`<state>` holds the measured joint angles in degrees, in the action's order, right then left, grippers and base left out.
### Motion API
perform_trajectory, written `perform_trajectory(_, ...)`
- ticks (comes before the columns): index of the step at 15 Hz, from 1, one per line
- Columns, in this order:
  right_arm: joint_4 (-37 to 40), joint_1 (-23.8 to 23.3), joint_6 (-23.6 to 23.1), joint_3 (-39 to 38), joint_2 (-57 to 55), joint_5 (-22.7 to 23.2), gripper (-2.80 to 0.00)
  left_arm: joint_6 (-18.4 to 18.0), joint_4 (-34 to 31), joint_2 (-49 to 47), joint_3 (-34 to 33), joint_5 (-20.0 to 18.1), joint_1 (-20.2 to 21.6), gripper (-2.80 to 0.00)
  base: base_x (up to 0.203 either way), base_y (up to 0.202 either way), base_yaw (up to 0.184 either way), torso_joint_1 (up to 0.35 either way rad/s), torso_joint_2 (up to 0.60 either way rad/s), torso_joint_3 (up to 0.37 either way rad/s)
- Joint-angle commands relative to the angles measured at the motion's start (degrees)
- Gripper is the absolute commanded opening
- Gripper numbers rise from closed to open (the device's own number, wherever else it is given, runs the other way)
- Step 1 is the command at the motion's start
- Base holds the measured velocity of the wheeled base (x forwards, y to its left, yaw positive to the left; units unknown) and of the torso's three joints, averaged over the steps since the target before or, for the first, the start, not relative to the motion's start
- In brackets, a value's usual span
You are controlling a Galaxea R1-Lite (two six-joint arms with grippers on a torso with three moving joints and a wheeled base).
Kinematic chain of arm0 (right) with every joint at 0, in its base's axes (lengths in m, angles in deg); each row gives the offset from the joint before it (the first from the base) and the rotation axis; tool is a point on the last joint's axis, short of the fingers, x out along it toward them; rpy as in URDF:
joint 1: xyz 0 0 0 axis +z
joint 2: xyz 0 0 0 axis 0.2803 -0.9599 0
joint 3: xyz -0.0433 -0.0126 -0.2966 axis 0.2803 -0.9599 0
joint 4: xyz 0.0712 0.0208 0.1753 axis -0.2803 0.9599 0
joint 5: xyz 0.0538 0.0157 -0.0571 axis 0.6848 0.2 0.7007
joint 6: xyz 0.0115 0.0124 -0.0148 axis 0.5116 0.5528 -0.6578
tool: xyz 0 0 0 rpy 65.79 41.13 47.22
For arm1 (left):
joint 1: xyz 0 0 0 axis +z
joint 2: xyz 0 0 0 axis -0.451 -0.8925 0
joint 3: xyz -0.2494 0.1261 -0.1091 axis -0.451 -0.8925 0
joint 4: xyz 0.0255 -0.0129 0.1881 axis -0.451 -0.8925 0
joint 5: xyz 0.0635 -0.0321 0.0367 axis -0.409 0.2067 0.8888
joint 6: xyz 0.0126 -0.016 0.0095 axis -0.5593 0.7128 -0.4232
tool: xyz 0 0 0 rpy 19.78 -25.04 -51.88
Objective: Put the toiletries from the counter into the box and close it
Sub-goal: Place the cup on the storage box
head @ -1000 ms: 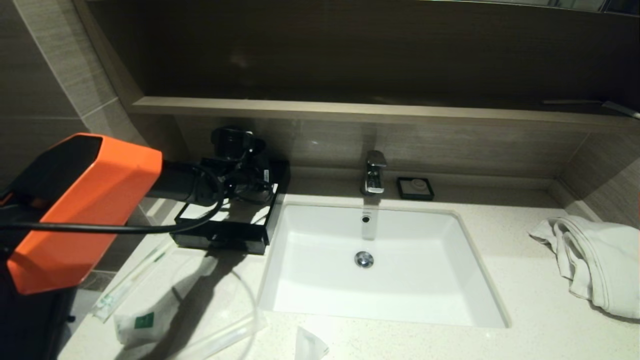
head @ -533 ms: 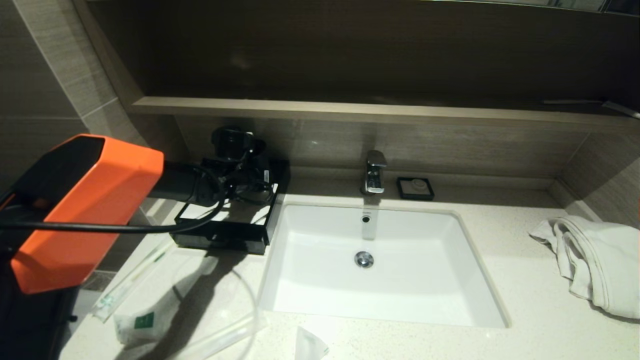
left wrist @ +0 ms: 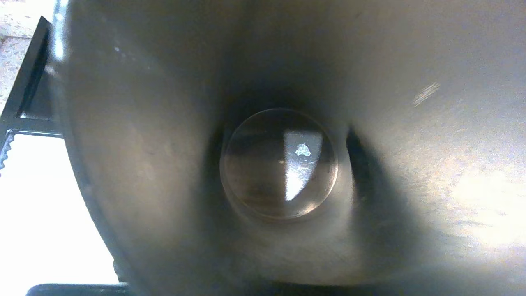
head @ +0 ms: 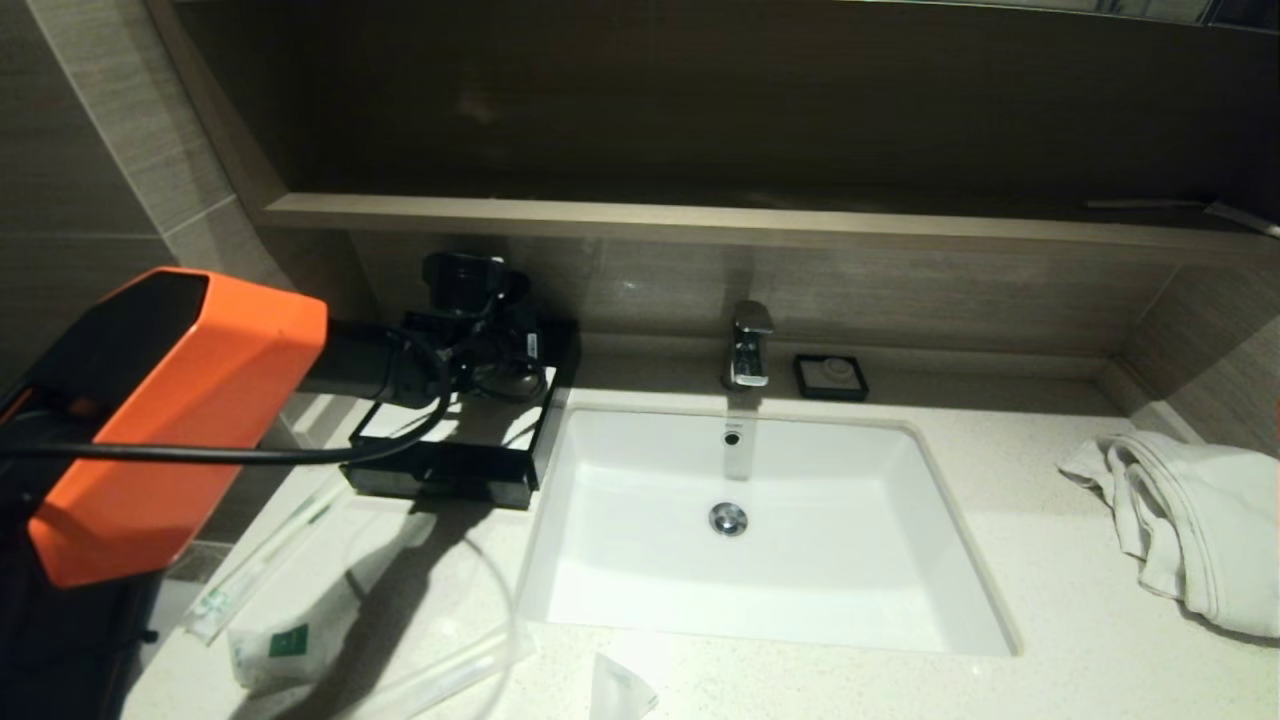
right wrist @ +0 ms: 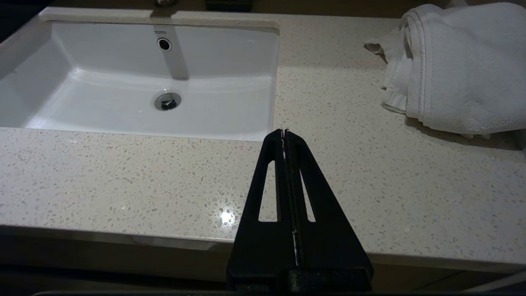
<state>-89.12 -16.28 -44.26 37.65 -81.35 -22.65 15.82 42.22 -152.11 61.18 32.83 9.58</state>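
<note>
Translucent toiletries (head: 268, 640) lie on the counter (head: 1050, 600) at its near left edge, outside the box (head: 455, 450). Right gripper (right wrist: 284, 132) parked over the near counter, fingers pressed together. Left gripper (head: 500, 365) farther back over the box top, right against a dark cup (left wrist: 279, 164); grip can't be told.

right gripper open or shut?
Shut. In the right wrist view the right gripper has both black fingers pressed flat together with no gap, nothing between them, hanging over the speckled counter near the sink.
</note>
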Motion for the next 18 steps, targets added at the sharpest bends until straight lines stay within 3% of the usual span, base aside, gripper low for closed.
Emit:
perform_trajectory(1,-0.01,-0.07,0.0,0.0,0.0,0.04,-2.8,0.06,0.09,-0.6,0.33,0.23,0.0,-2.8,0.0,0.0,0.0,0.0,0.0,0.0)
perform_trajectory(12,-0.01,0.0,0.0,0.0,0.0,0.04,-2.8,-0.03,-0.33,-1.13,1.55,0.32,0.35,-2.8,0.0,0.0,0.0,0.0,0.0,0.0)
perform_trajectory(13,-0.01,0.0,0.0,0.0,0.0,0.04,-2.8,-0.03,-0.48,-1.12,2.1,0.33,0.43,0.0,0.0,0.0,0.0,0.0,0.0,0.0)
perform_trajectory(18,-0.01,-0.07,0.0,0.0,0.0,0.04,-2.8,-0.03,-1.14,-0.96,2.44,0.29,0.44,0.0,0.0,0.0,0.0,0.0,0.0,0.0)
